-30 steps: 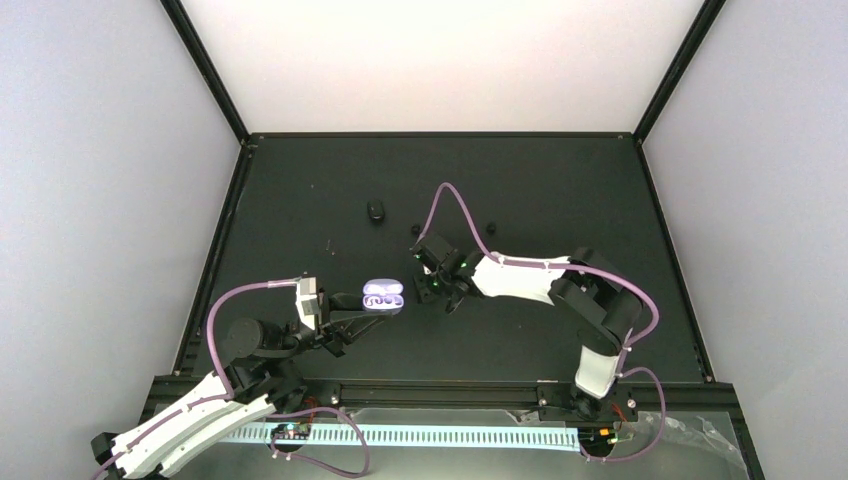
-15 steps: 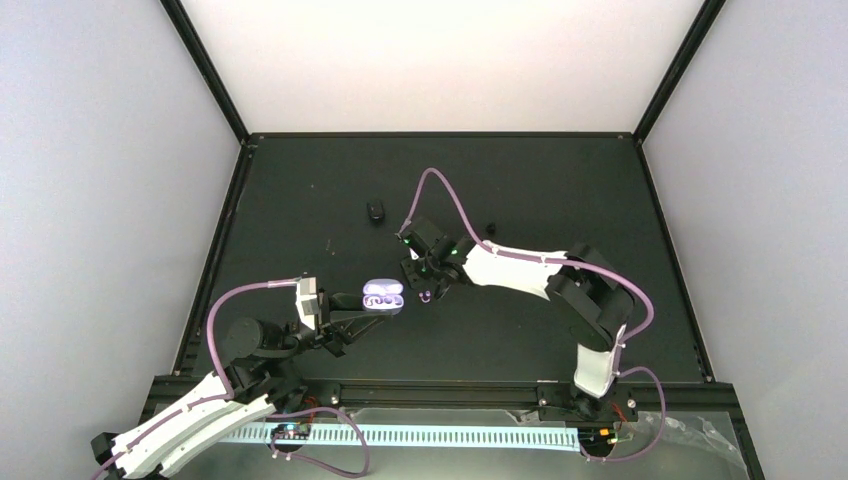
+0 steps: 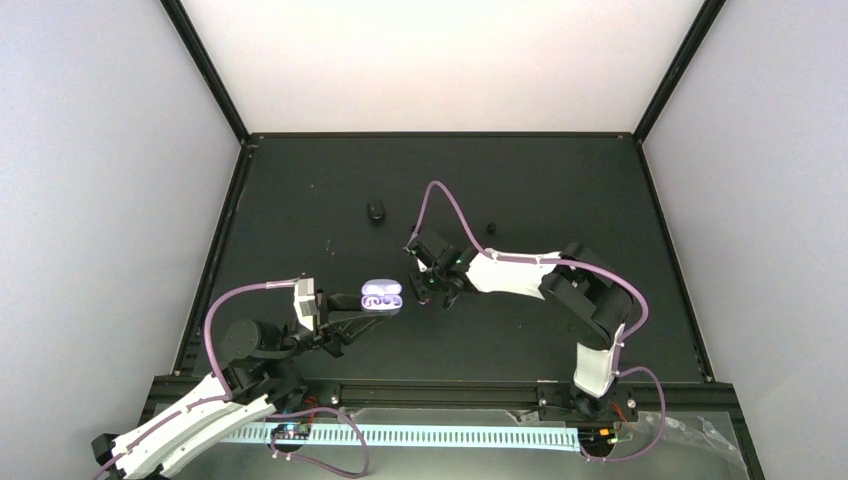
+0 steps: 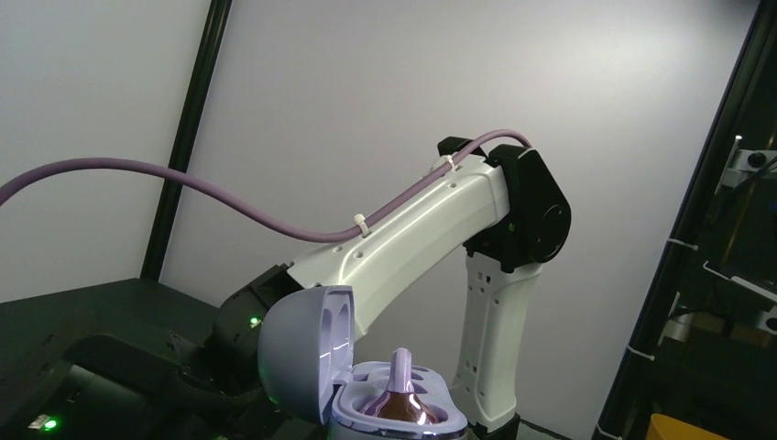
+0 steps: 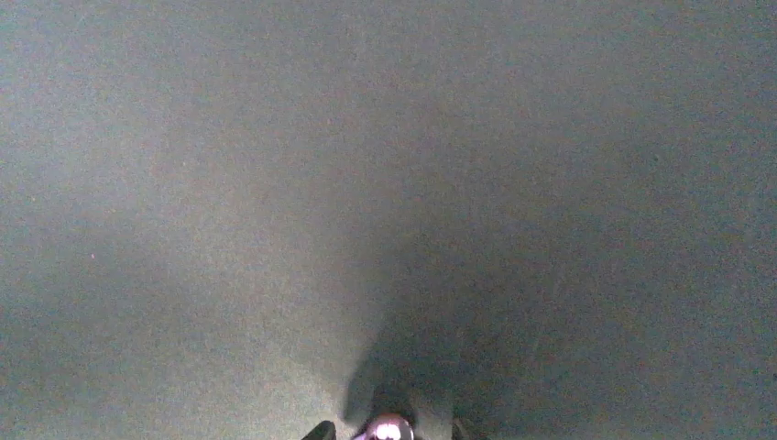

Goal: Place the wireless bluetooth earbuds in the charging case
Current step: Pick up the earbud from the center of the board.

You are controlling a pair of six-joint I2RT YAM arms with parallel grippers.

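With the right gripper [image 3: 437, 290] open around the purple-and-white earbud [image 5: 387, 427] just beside the open charging case [image 3: 382, 297] clamped in the left gripper [image 3: 360, 313], we should grip it, align it over a free well, then lower gently.

My matte black surface [image 3: 560, 190] fills mid-frame, pale grey walls [image 3: 90, 200] around it, black frame posts [image 3: 204, 68] at upper corners.

The bottom edge of the right wrist view cuts off the purple earbud [image 5: 388, 429] and fingers [image 5: 321, 432]
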